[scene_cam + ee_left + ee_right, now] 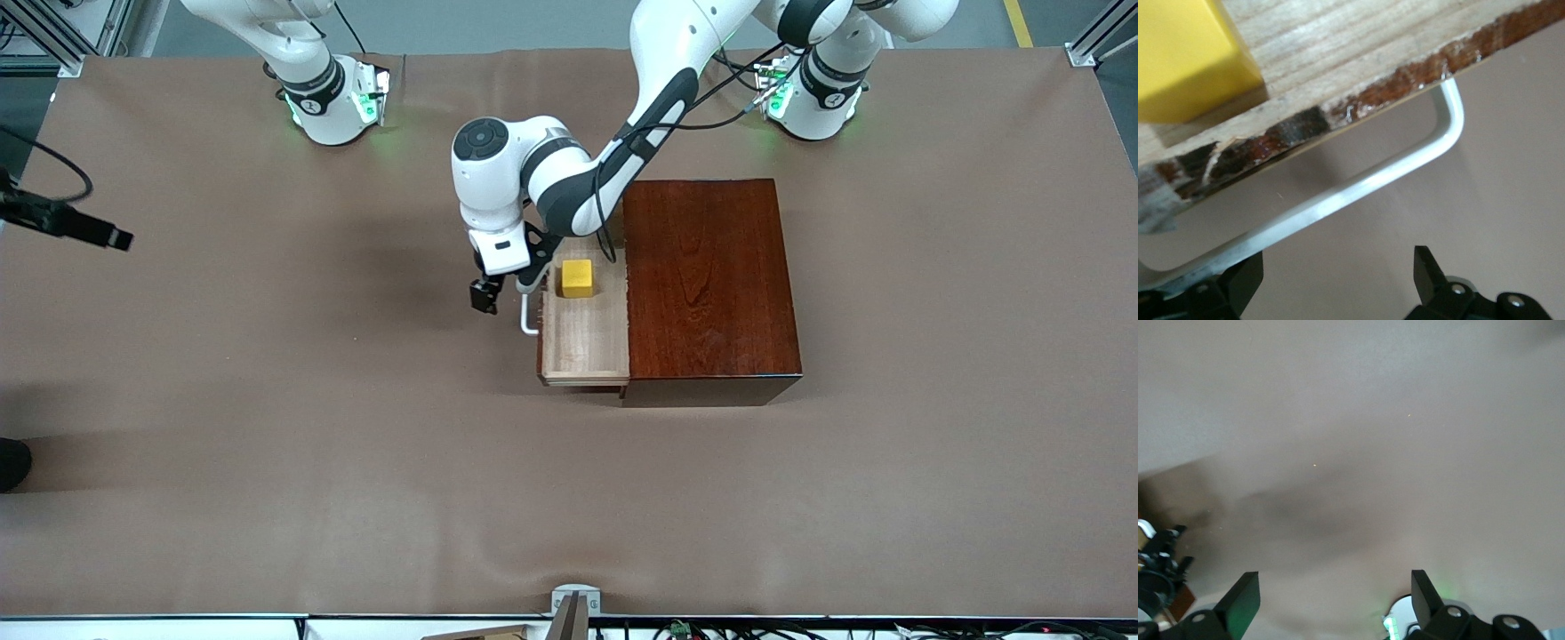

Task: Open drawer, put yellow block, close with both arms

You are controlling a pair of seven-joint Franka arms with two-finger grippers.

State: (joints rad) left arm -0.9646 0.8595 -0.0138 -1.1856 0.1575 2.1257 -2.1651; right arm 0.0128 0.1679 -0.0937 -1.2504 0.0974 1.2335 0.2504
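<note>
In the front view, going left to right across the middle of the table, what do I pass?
Left arm's open black tool → white U-shaped bar handle → light-wood drawer tray → small bright-yellow block lying in it → glossy reddish-brown wooden box.

You have: a glossy reddish-brown wooden box; its pale raw-wood drawer tray with chipped lacquered front edge; a smooth bright metal U-handle; a matt yellow block; a matt brown cloth-like table cover.
</note>
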